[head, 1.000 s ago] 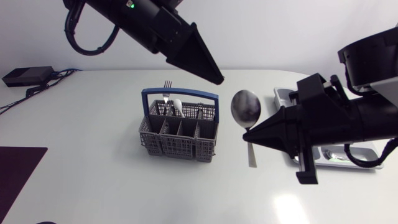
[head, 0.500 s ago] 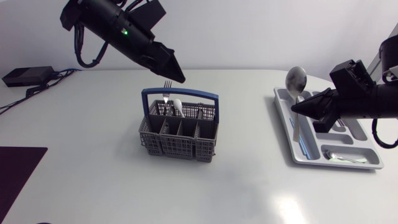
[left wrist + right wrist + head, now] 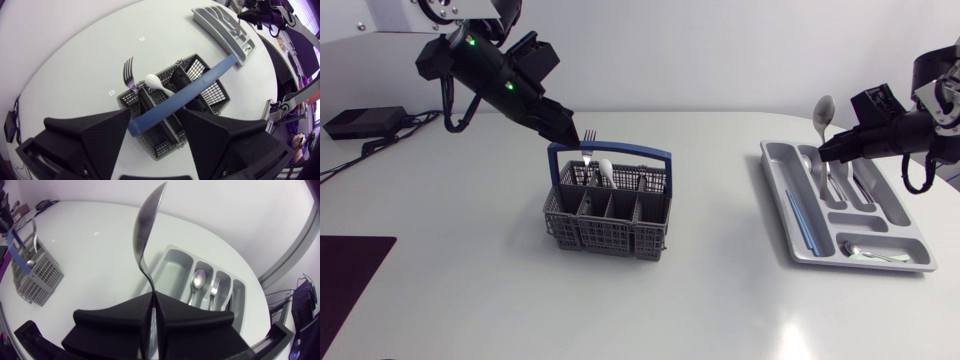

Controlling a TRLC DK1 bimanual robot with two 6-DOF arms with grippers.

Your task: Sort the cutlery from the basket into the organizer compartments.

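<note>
The right tool (image 3: pixel 824 152) has carried the large shiny metal spoon (image 3: pixel 823 110) across to the grey plastic organizer tray (image 3: pixel 776 170). A second ago it hung high in mid-air between basket and tray. Half a second ago it had reached the tray's near edge, and now it stands above the middle compartments. The tool is clenched on the spoon's handle, with the bowl pointing up and the spoon slightly tilted. In the right wrist view, two neighbouring compartments ahead of the tool already hold a smaller metal spoon (image 3: pixel 199 280) and a small metal fork (image 3: pixel 215 287). By my judgement the carry is nearly over. What is left is to lower the spoon into the spoon compartment and let go.

The left arm has come down as well. The left tool (image 3: pixel 582 138) was well above the grey plastic mesh basket (image 3: pixel 605 235) and now sits just over its rear side. Its fingers are spread and grasp nothing. The basket's blue handle (image 3: pixel 200 80) runs across under the gap between them. Just ahead, an upright metal fork (image 3: pixel 128 72) and a white spoon (image 3: pixel 155 82) stand in the rear cells. That suggests the next pick is being lined up while the first piece is delivered. The basket has not shifted on the white worktop (image 3: pixel 470 250).
</note>
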